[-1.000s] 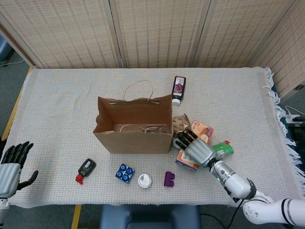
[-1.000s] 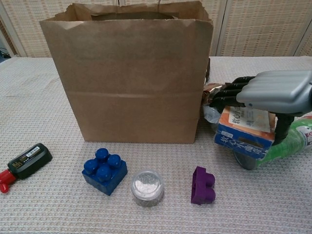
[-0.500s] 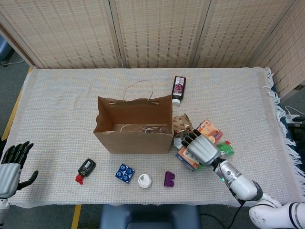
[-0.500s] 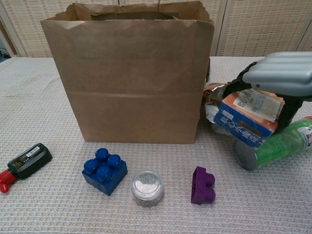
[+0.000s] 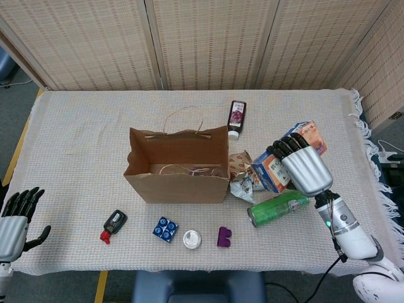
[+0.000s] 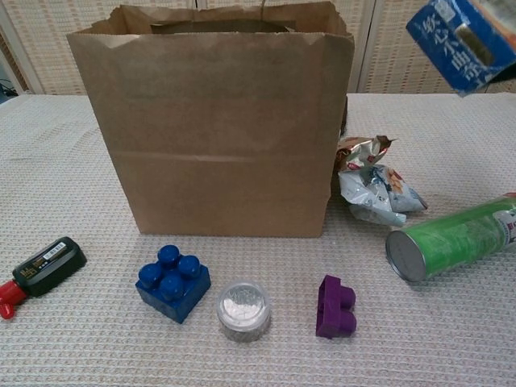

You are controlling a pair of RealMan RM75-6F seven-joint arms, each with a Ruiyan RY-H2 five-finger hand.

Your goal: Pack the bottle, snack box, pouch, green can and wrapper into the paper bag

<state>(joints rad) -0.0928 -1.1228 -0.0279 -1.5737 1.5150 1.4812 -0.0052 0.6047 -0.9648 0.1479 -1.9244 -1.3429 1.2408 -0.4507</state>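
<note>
My right hand (image 5: 304,169) grips the snack box (image 5: 282,161) from above, fingers wrapped over its top, holding it tilted in the air, right of the paper bag (image 5: 178,164). Below it the green can (image 5: 278,208) lies on its side on the table (image 5: 76,132). The crumpled wrapper (image 5: 242,185) and pouch (image 5: 240,163) sit beside the bag's right wall. The bottle (image 5: 236,118) lies beyond the bag. My left hand (image 5: 16,218) hangs spread and empty off the near left corner.

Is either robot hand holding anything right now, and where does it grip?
The right hand holds the snack box lifted, fingers wrapped over its top side. The left hand holds nothing.
</note>
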